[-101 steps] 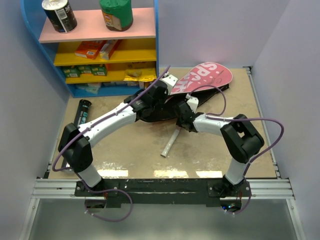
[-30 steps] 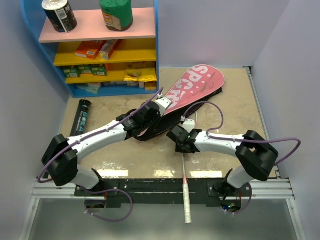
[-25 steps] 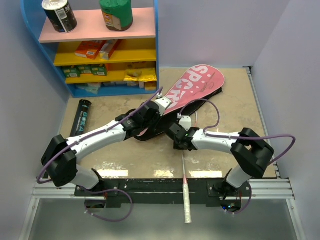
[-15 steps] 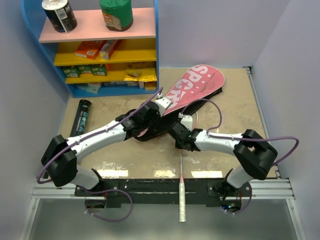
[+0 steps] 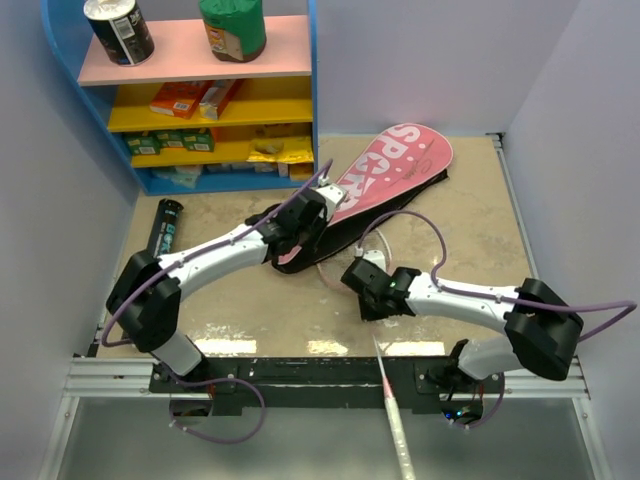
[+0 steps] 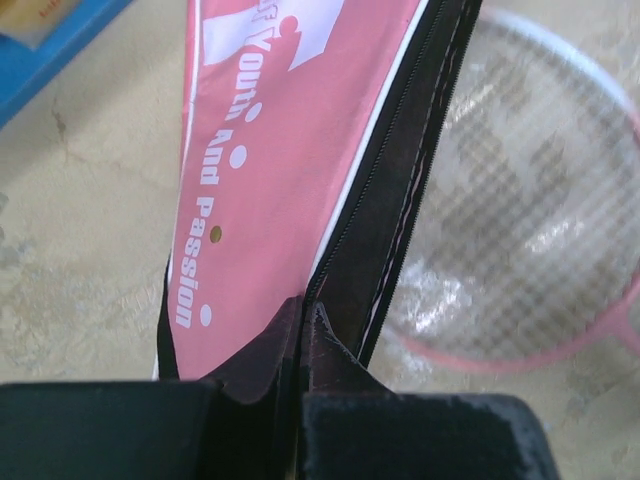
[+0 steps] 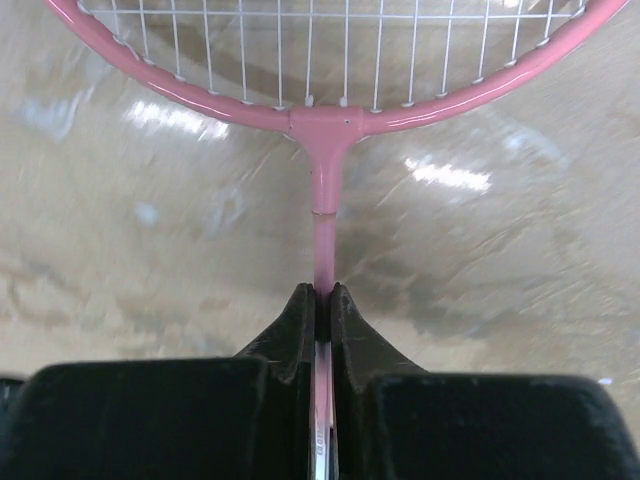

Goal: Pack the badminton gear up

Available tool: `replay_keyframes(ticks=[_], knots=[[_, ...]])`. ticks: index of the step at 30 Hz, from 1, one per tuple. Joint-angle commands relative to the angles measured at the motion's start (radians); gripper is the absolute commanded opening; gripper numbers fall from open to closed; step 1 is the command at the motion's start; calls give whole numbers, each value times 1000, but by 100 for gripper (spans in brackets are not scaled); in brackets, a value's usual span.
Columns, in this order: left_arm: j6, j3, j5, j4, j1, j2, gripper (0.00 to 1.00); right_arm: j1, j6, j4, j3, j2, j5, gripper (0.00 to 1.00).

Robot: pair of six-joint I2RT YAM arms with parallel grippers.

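On the counter [image 5: 480,250], toward the back, the pink cover [image 5: 400,160] is gripped at its black zip edge by the left hand [image 6: 303,312], clamped together on soft, floppy fabric. The racket [image 7: 322,122], head beside the cover mouth, is pinched at the thin shaft by the right hand [image 7: 322,298]: light, stiff, probably slippery; strings best avoided.

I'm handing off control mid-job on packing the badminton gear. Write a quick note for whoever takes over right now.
Left pincer: shut on the pink cover's black edge at its narrow end.
Right pincer: shut on the pink racket's shaft; its handle overhangs the table's near edge.
Racket head lies beside the cover's edge, not visibly inside. Black tube lies on the table's left side.
Done: nothing visibly packed. To do: slide racket in, pack tube; shuttlecock not in view.
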Motion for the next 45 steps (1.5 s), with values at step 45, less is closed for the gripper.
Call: replay_keyframes(ticks=[45], knots=[[-73,24,55,31,178,-34,0,116,30,-185,219,-56,36,0]])
